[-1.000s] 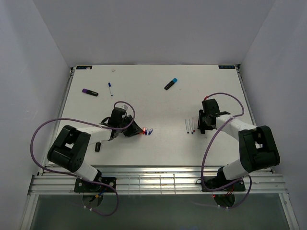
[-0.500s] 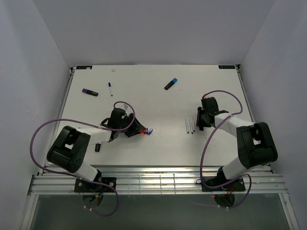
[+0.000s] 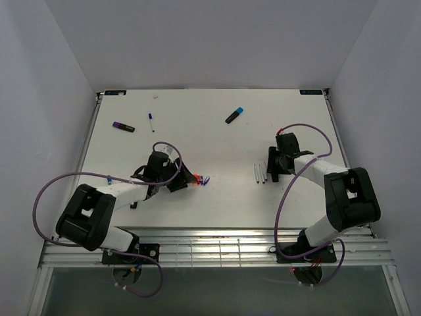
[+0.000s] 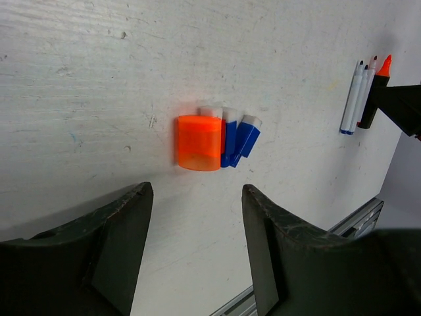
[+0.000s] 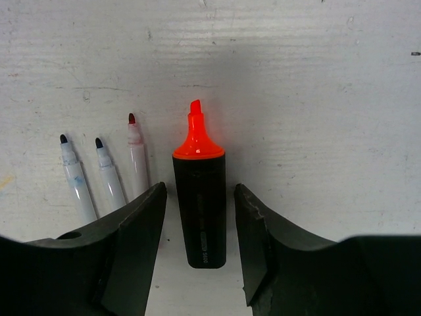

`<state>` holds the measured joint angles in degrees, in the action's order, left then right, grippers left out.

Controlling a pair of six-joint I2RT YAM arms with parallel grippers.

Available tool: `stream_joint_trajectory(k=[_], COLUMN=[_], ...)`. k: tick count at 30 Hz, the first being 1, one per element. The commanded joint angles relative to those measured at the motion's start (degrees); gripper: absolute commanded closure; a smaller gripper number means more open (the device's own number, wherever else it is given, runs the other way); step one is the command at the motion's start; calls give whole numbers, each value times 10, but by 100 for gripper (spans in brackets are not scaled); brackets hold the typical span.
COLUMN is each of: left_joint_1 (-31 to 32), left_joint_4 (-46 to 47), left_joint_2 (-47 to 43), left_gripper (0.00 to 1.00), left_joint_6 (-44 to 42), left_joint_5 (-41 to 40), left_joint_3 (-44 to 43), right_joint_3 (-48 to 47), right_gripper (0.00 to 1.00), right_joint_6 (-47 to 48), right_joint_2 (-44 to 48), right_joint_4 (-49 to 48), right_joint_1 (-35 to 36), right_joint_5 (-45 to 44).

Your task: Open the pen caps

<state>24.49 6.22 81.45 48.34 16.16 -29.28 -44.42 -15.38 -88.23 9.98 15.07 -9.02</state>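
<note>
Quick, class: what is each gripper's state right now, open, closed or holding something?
Left gripper: open, empty; the orange cap lies ahead of it.
Right gripper: open, jaws either side of the orange highlighter, not gripping it.

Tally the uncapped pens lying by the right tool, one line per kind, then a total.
Thin white pens: 3
Orange highlighter: 1
Total: 4
</note>
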Motion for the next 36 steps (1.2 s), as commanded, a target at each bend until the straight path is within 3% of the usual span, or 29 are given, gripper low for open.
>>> stream_joint_trajectory(k=[1, 8, 13, 14, 24, 36], left_joint_1=[-2, -2, -2, -2, -2, -2], left_joint_4=[-23, -72, -104, -110, -125, -75], left_joint_2=[-40, -83, -148, -159, -254, -284], left_gripper=[33, 32, 32, 32, 32, 31], left_joint_6=[-22, -47, -56, -58, -52, -29], left_joint_5=[-10, -31, -44, -43, -16, 19], left_joint_3=[0, -22, -25, -25, -5, 31], right_joint_3=[-22, -92, -166, -179, -369, -573], right_gripper=[47, 45, 32, 23, 3, 2], right_joint_6=[6, 7, 0, -5, -91, -178], right_joint_2=[2, 6, -42, -50, -218, -405], right_joint_4=[23, 29, 31, 30, 33, 1], right_joint_1=[-2, -2, 0, 0, 22, 63], right_joint_5=[-10, 28, 55, 58, 34, 24])
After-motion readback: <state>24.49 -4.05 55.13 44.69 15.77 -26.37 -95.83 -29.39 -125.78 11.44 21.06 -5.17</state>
